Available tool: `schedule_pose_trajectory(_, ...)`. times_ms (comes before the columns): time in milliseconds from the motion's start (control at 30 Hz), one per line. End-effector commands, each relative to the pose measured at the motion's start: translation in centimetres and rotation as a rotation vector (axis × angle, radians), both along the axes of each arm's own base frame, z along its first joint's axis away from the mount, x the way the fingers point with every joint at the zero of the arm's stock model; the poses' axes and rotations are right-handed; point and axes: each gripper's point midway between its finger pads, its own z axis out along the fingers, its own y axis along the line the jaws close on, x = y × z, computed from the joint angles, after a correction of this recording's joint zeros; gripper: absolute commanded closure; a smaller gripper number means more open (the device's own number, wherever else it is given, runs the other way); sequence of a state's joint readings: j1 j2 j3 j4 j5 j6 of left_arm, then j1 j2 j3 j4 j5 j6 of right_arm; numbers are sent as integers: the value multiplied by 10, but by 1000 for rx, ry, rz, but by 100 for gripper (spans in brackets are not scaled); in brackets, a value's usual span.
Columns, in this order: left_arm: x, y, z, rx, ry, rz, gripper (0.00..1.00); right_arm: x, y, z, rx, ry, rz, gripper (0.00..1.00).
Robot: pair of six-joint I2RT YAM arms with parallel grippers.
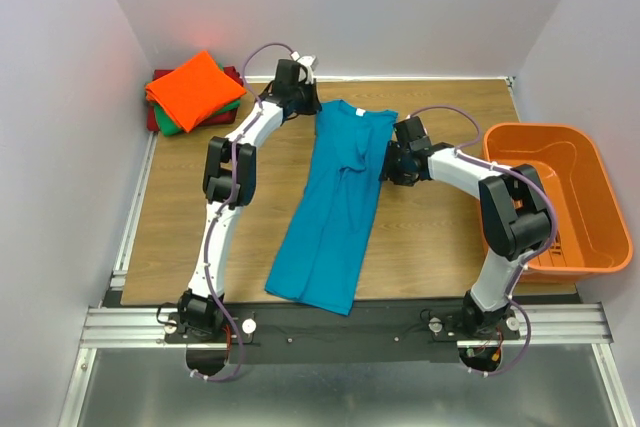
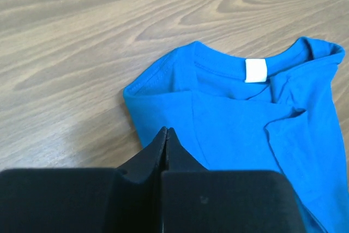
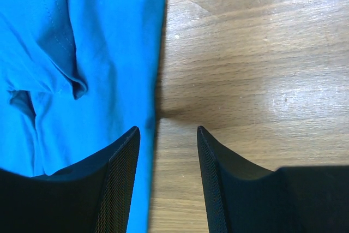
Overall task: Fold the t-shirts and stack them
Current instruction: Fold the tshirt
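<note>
Lying lengthwise down the middle of the table [image 1: 160, 237], the teal-blue t-shirt [image 1: 335, 202] has its sides folded inward into a narrow strip, with the collar at the far end and the hem near the arm bases. The left gripper [image 2: 166, 133] sits at the far left shoulder of the shirt with its fingers pressed together, tips at the cloth's edge just below the neckline. No cloth is pinched between them. A white label [image 2: 255, 70] shows inside the collar. The right gripper [image 3: 168, 129] hovers at the shirt's right edge with its fingers apart, one finger [image 3: 117, 178] over the blue cloth and the other over bare wood, holding nothing. In the far left corner lies a stack of folded shirts: the orange t-shirt [image 1: 195, 87] on top, the green t-shirt [image 1: 222, 112] and the dark red t-shirt [image 1: 158, 119] beneath. An orange basket [image 1: 540, 130] stands at the table's right side.
</note>
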State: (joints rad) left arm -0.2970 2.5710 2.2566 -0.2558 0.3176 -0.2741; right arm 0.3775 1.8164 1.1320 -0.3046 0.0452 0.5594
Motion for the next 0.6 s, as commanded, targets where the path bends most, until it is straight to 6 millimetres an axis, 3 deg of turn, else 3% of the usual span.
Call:
schedule_pose_trajectory(0,-2,2,-7,-4,18,14,84,5,1,0,18,-12,-23,47)
schedule_pose_trajectory(33,0,7,-5,11,11,38,70,5,1,-2,18,-5,-25,47)
schedule_pose_trajectory(67,0,10,11,8,-15,47,64,5,1,-5,14,0,-26,47)
schedule_pose_trajectory(100,-7,15,3,17,3,52,52,5,1,-7,13,6,-31,47)
schedule_pose_trajectory(133,-5,18,10,11,-20,57,49,3,0,-11,10,16,-32,47)
schedule_pose_trajectory(233,-11,27,18,26,-33,70,47,0,-2,-21,1,38,-45,47)
schedule_pose_trajectory(333,-15,29,9,40,-8,79,48,1,2,-24,17,50,-38,47)
schedule_pose_trajectory(467,-17,11,-16,-8,40,18,52,12,8,-23,28,41,-36,48)
schedule_pose_trajectory(567,-9,-3,-19,-31,38,-3,57,25,11,-29,21,41,-41,50)
